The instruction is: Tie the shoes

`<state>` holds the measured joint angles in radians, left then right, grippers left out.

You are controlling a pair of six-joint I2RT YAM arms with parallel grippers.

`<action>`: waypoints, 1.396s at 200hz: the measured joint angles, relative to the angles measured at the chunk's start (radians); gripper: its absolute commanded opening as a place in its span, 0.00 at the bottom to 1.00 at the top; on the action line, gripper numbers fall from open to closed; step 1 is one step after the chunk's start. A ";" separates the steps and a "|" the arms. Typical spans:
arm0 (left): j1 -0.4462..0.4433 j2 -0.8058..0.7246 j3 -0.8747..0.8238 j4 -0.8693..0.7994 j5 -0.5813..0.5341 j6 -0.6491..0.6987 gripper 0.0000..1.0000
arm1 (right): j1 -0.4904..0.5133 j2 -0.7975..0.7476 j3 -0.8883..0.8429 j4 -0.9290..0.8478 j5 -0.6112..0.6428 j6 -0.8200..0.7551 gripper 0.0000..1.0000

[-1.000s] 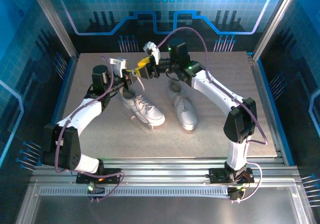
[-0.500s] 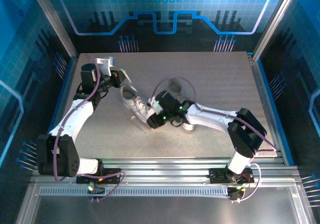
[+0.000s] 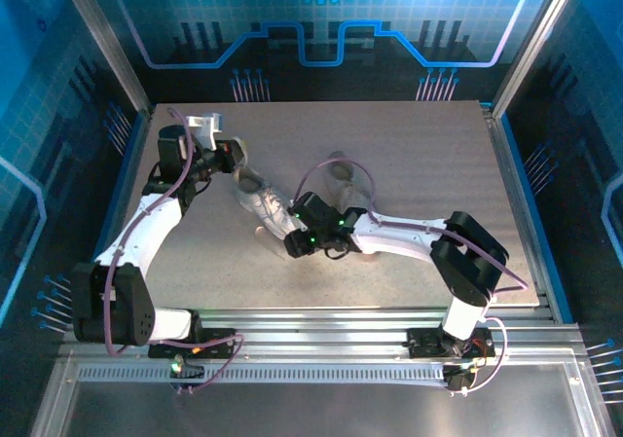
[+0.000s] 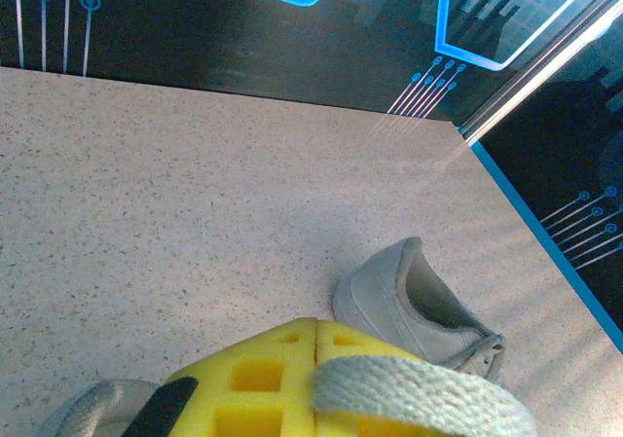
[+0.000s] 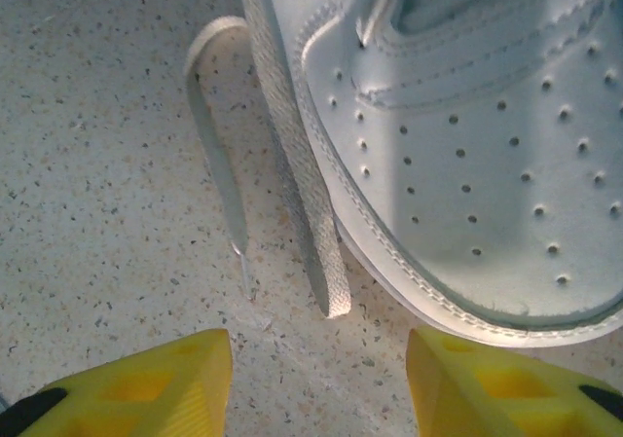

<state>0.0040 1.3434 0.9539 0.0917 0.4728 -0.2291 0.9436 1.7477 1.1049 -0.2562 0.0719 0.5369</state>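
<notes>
Left end effector [image 3: 234,155], top view: closed, standing at the far left just beside the heel of one shoe [image 3: 265,206]. A second ago it was raised at centre, nearly meeting its partner. The right end effector [image 3: 290,245] has dropped from that height to the table [image 3: 419,135] at the same shoe's toe. Its arm now lies across the other shoe [image 3: 341,169]. Both shoes lie mid-table, side by side.

Left wrist view: the left end effector [image 4: 316,379] has its pads shut on a flat white lace [image 4: 419,395], which runs out to the right. A shoe's heel lies beyond on the table.

Right wrist view: the right end effector [image 5: 316,351] is about half open, with nothing between its fingers [image 5: 146,383]. The shoe's toe is ahead, and one loose lace, folded back on itself, lies on the table beside it, clear of the fingers.

Finding: the two have parted, one keeping hold of a lace and the other placed over the free end. No knot is visible, so the tying appears unfinished. Picking up the free end looks like the next step. A flat lace lying on the table may slip the pinch.
</notes>
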 measured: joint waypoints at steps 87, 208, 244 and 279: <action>0.002 -0.003 0.000 -0.008 0.022 0.003 0.00 | 0.007 0.113 -0.003 0.024 -0.001 0.067 0.47; 0.043 -0.052 -0.029 -0.036 0.059 0.002 0.00 | 0.000 0.036 -0.150 0.183 0.053 0.101 0.00; 0.071 -0.114 -0.034 -0.060 0.085 0.005 0.00 | 0.000 -0.113 -0.157 0.164 0.103 0.034 0.00; 0.074 -0.189 -0.033 -0.135 0.087 0.038 0.00 | -0.003 -0.189 -0.059 0.078 0.158 -0.080 0.00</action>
<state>0.0784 1.1545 0.9211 -0.0437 0.5602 -0.1909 0.9401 1.5589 1.0458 -0.1780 0.2298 0.4564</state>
